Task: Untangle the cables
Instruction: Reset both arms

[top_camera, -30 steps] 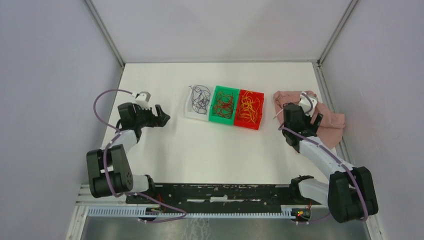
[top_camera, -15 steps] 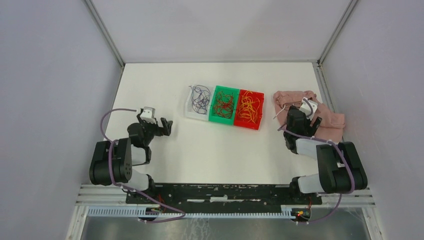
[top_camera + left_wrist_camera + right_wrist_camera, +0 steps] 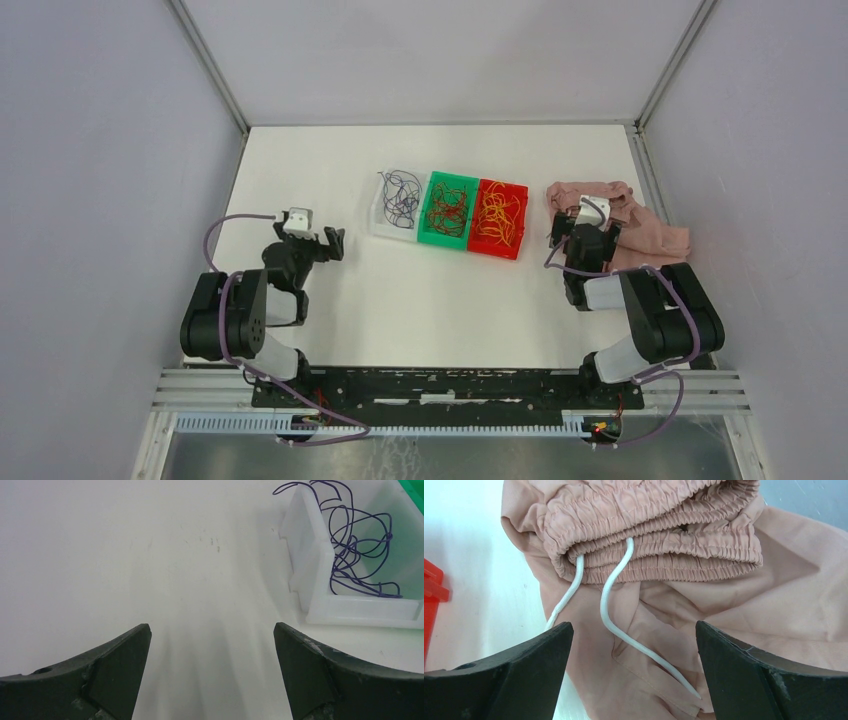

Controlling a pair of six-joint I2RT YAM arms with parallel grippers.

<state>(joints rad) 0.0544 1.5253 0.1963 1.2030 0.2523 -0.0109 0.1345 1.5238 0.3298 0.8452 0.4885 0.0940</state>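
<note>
The cables lie sorted in three bins mid-table: dark purple ones in the white bin, dark red ones in the green bin, yellow-orange ones in the red bin. The purple cables and white bin also show at the right of the left wrist view. My left gripper is open and empty over bare table, left of the white bin. My right gripper is open and empty, just above the pink cloth.
A pink cloth with an elastic waistband and white drawstring lies at the right. A corner of the red bin shows left of it. Grey walls enclose the table; a black rail runs along the near edge.
Both arms have moved. The left gripper turned almost in place; the right gripper moved to the cloth's left edge. Cables and bins have not moved.
</note>
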